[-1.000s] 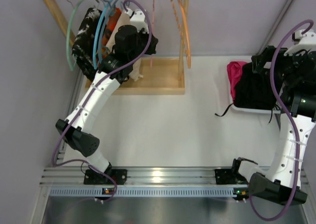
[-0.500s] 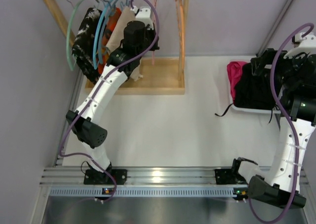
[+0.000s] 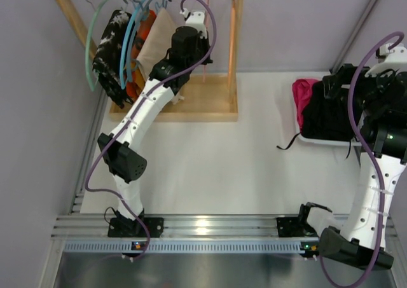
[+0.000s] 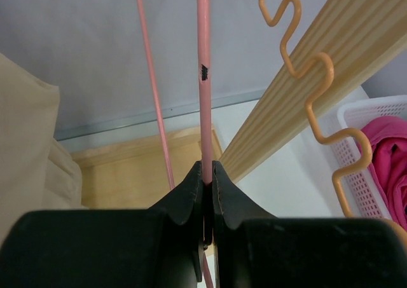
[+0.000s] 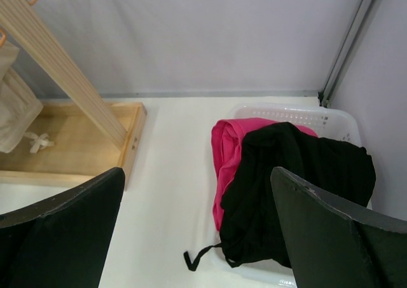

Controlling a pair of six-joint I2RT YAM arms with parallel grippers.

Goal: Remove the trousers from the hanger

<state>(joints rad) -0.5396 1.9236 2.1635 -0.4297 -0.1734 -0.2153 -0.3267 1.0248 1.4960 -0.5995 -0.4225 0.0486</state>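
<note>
Two soft, crumpled trousers lie heaped in the white perforated plastic basket (image 5: 299,114) at the table's 3 o'clock: bright magenta-pink trousers (image 5: 227,151), partly covered by black trousers (image 5: 299,186) whose thin black drawstring (image 5: 200,257) trails over the rim. The right gripper (image 5: 197,173) hangs above them, jaws spread wide. At 11 o'clock, the left gripper (image 4: 208,173) is clenched on a thin pink hanger rod (image 4: 203,78).

Left arm (image 3: 137,116) is stretched far forward from its base, elbow bent low, wrist raised at the far end. Left gripper (image 4: 207,173) is clamped tight, fingers pinched on a thin pink hanger (image 4: 203,78). Right arm (image 3: 372,186) is folded upright at the right side. Right gripper (image 5: 194,173) is spread fully wide, tilted down.
</note>
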